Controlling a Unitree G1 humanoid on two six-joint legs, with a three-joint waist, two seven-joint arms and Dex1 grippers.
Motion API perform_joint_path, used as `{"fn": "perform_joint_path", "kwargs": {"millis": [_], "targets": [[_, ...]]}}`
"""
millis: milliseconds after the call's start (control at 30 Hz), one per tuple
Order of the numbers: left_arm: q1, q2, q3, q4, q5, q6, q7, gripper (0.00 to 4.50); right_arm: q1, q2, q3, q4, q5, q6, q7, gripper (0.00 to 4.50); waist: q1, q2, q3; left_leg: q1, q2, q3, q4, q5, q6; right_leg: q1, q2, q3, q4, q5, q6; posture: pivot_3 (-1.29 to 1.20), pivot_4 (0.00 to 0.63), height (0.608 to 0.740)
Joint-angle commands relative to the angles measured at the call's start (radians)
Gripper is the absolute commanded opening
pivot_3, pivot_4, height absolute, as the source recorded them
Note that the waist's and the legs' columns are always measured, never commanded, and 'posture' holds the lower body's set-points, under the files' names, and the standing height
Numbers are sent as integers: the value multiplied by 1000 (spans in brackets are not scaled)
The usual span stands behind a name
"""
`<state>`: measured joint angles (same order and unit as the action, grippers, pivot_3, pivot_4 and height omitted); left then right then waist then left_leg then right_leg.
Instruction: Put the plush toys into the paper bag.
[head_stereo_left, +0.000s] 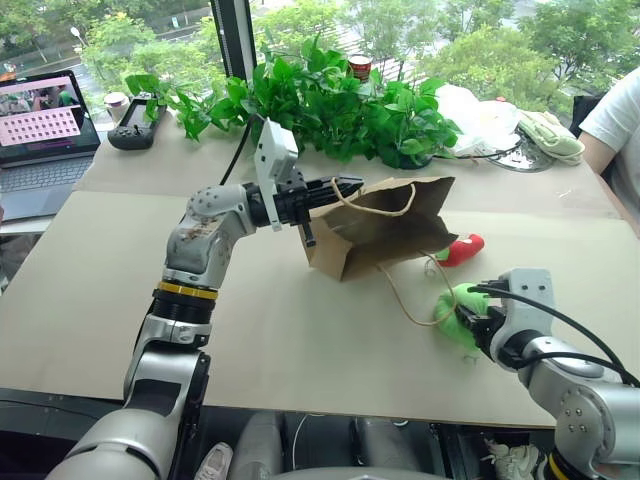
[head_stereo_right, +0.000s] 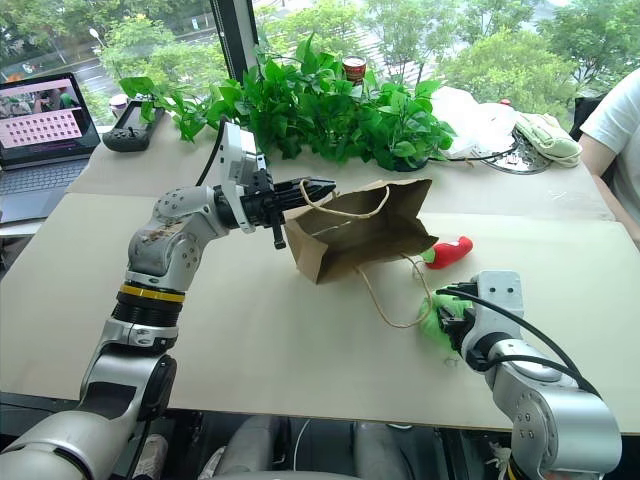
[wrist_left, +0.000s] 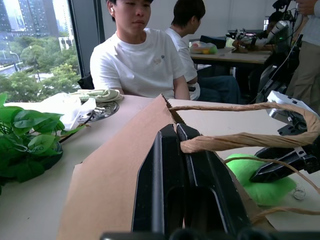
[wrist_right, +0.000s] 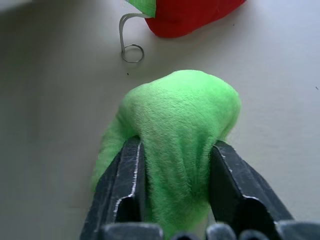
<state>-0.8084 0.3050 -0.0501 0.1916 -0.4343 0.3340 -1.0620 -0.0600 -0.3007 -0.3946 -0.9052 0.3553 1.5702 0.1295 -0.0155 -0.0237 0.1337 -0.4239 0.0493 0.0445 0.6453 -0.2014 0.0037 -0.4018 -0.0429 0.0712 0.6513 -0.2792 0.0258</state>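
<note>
- Right gripper (wrist_right: 175, 200) was what we saw closest, squeezing the lime-green plush toy (wrist_right: 175, 125) on the table (head_stereo_left: 250, 340).
- Left gripper (head_stereo_left: 345, 187) was clamped on the paper bag (head_stereo_left: 385, 235) rim, with the red plush toy (head_stereo_left: 462, 249) just beside the bag.

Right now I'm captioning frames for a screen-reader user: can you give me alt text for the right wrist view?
The right gripper has its two black fingers pressed into the sides of the lime-green plush toy, which lies on a pale tabletop. Beyond it lies part of the red plush toy, with a small metal ring beside it.
</note>
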Motion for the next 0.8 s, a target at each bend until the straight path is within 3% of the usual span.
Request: {"fn": "perform_joint_path", "kwargs": {"millis": [33,233,500,667,800], "targets": [[2,-5,6,-48,-17,2,7,0,-8,-7,0,-10,-1,-16,23,408,0,0,0,0,0,0,0,0,0,0,0,0,0,0,0,0,150,713],[4,-3,6,-47,-15,4,10,0,-61,-63,-79,-26,-14,-14,51,408,0,0,0,0,0,0,0,0,0,0,0,0,0,0,0,0,150,713],[2,-1,5,-41,-10,-1,10,0,-272,-134,-164,-30,-45,-62,48,408,1,0,0,-1,0,0,-1,0,0,0,0,0,-2,0,0,0,150,713],[-2,-3,7,-34,-10,-3,12,0,-405,-87,-212,-110,75,13,184,408,0,0,0,-1,0,0,-2,0,0,-1,0,0,-2,0,0,0,150,713],[-6,-6,9,-29,-12,-2,14,0,-405,-71,-187,-142,202,44,255,408,1,1,0,-1,0,-2,-2,0,0,0,0,-1,-2,0,0,0,150,713]]}}
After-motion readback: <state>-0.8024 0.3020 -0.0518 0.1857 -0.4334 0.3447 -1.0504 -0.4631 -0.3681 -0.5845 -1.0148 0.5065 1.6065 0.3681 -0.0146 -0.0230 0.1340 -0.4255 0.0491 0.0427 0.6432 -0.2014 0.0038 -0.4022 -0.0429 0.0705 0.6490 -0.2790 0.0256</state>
